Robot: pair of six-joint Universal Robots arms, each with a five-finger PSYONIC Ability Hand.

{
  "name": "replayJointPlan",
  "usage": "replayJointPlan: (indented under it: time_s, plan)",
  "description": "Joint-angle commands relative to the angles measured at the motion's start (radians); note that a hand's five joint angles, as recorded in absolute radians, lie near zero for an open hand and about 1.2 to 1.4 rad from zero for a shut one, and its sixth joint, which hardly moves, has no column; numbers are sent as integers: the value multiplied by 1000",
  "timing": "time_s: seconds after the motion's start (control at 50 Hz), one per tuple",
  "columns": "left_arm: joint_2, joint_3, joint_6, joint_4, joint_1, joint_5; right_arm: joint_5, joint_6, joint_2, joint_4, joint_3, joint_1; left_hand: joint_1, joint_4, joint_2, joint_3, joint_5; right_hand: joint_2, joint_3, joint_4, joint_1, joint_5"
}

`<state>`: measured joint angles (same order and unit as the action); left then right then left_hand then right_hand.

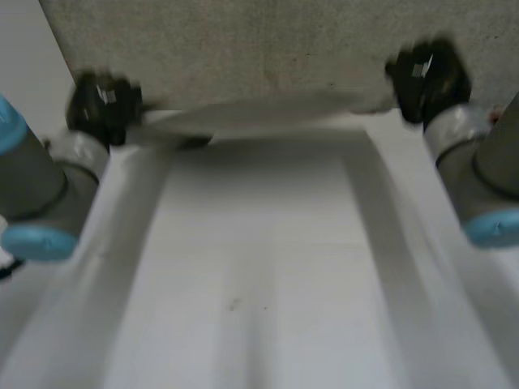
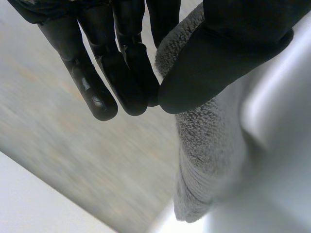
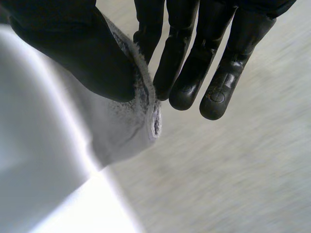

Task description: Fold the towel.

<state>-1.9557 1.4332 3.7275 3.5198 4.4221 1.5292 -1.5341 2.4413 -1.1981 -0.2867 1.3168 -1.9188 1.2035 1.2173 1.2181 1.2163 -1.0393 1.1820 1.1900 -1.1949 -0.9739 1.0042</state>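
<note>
A grey towel is held up in the air between my hands, near the far edge of the white table. My left hand is at the towel's left corner; in the left wrist view the thumb and fingers pinch the towel corner between them. My right hand is at the right corner; in the right wrist view its thumb presses the towel corner against the fingers. The raised edge sags between the two hands.
Bare white table runs from under the towel toward me. Both grey arms with light-blue caps reach along the left and right sides of the table.
</note>
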Motion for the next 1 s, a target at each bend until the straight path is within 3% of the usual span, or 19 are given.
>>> replayJointPlan:
  time_s: [0.02,0.18,0.28,0.4,0.46,0.5,0.58,0.66,0.8,0.84,0.88,0.9,0.92,1.0]
  plan:
    - [-89,239,5,18,-1,48,-5,-8,81,63,197,3,193,179,178,180,-182,214,206,-201,-422,218]
    - [-15,417,5,7,-7,51,9,-7,74,135,302,6,187,173,173,175,-177,214,206,-201,-422,218]
    - [44,466,9,-18,-15,48,17,-2,42,130,338,38,-217,-230,-231,-229,227,214,206,-201,-422,218]
    - [49,469,15,-41,-9,46,19,-2,41,127,340,60,-338,-352,-353,-351,349,214,206,-201,-422,218]
    - [57,474,66,-61,14,43,19,-4,48,126,340,69,-417,-431,-432,-430,428,214,206,-201,-422,218]
    - [61,486,159,-73,48,40,19,-7,51,126,341,77,-514,-528,-529,-527,524,214,206,-201,-422,218]
    - [72,504,254,-74,74,17,19,-7,52,124,341,78,-517,-531,-532,-530,528,214,206,-201,-422,218]
    - [75,521,339,-76,115,-62,17,-8,54,118,341,78,-512,-525,-526,-524,522,214,206,-201,-422,218]
    - [77,536,348,-76,146,-119,17,-8,57,116,346,78,-494,-508,-509,-507,504,214,206,-201,-422,218]
    - [77,536,348,-73,146,-121,19,-8,60,115,348,78,-418,-431,-432,-430,428,214,206,-201,-422,218]
    - [81,535,348,-65,146,-126,17,-10,58,115,349,78,-32,-46,-47,-45,42,214,206,-201,-422,218]
    - [81,535,348,-65,146,-126,17,-10,58,115,349,78,-30,-44,-45,-43,40,214,206,-201,-422,218]
    - [92,535,348,-65,146,-124,18,-10,52,115,351,78,121,107,107,108,-111,214,206,-201,-422,218]
    - [139,532,345,-64,148,-126,22,-8,41,115,351,78,193,179,178,180,-182,214,206,-201,-422,218]
